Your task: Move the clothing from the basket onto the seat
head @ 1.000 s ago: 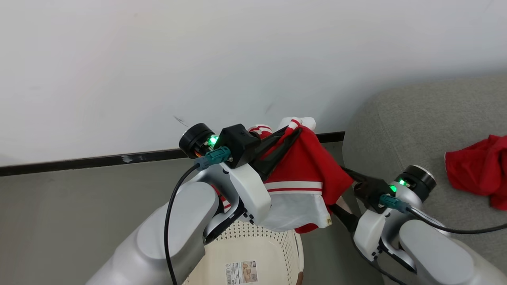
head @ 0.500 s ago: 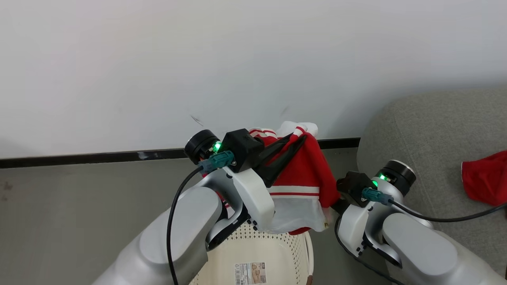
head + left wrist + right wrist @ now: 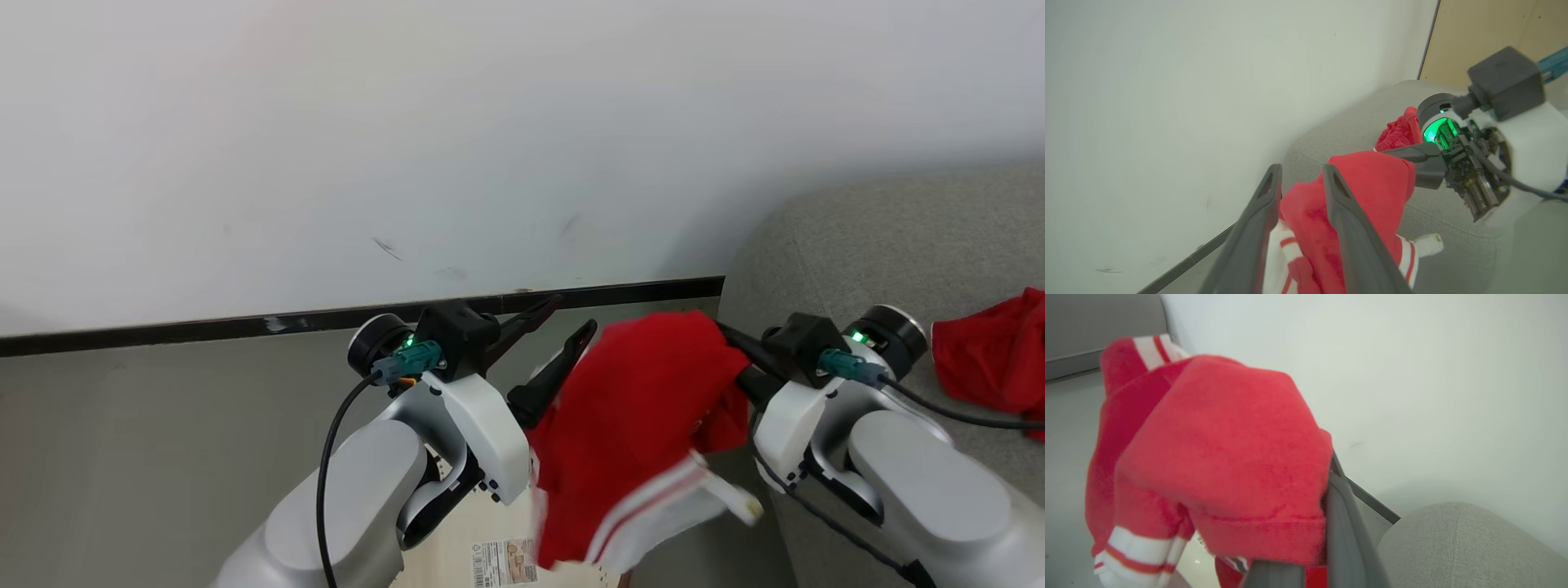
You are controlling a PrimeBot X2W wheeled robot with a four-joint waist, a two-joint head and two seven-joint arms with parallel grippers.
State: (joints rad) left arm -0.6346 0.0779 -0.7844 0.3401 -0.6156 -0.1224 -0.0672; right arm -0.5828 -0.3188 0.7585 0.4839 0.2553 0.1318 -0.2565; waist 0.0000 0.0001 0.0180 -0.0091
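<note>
A red garment with white stripes [image 3: 637,425] hangs from my right gripper [image 3: 720,331], which is shut on its upper edge. In the right wrist view the cloth [image 3: 1220,449] drapes over the dark fingers [image 3: 1343,522]. My left gripper [image 3: 571,314] stands open just left of the garment, its fingers [image 3: 1267,192] apart, with the red cloth [image 3: 1372,183] seen beyond them. Below the arms shows the cream bottom of the basket [image 3: 449,567] with its paper label [image 3: 502,562]. The grey seat [image 3: 857,245] is at the right, and another red garment [image 3: 988,359] lies on it.
A white wall [image 3: 408,147] with a dark baseboard [image 3: 204,331] runs behind the arms, above grey floor [image 3: 147,441]. A tan panel [image 3: 1494,32] stands beyond the seat in the left wrist view.
My left gripper has opened and let go of the garment. My right gripper has shut on it. The head camera has also shifted.
</note>
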